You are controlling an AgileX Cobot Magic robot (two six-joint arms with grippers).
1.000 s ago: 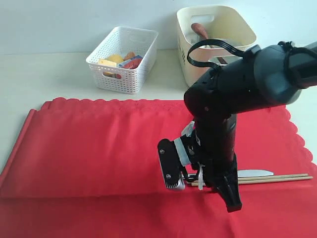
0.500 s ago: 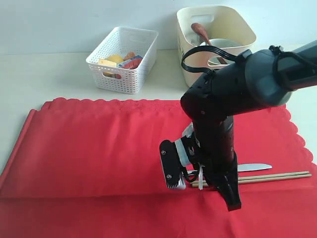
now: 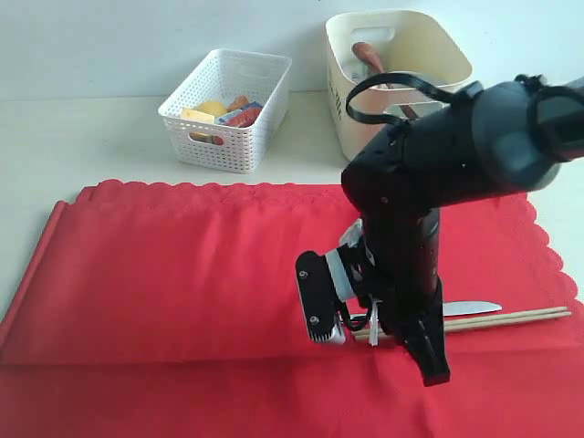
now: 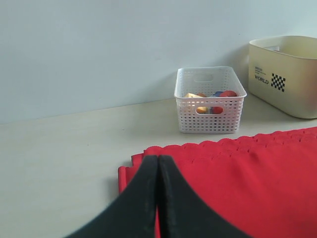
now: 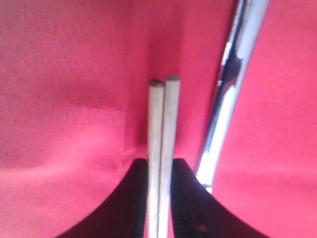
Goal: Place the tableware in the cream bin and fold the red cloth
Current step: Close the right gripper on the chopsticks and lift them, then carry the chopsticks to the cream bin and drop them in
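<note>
A: In what state was the left hand [image 4: 157, 159] found?

B: It was seen closed, finger against finger, with nothing held between. It was kept near a corner of the red cloth [image 3: 182, 265], which was spread on the bench [image 3: 82, 137].

A: What was noted behind the cloth?

B: A white basket [image 3: 228, 109] filled with coloured food was placed on the bench. To its right the cream bin [image 3: 433, 41] was placed, and a brown-handled spoon [image 3: 370, 57] was seen inside it.

A: And the right hand [image 5: 159, 168]?

B: It was held low on the cloth. Its fingers [image 5: 136, 198] were set narrow, pressed on both sides of the chopsticks [image 5: 161, 124]. The chopsticks were laid on the cloth and stretched toward its right edge. The silver knife [image 3: 470, 308] was laid just beside them and was not gripped.
</note>
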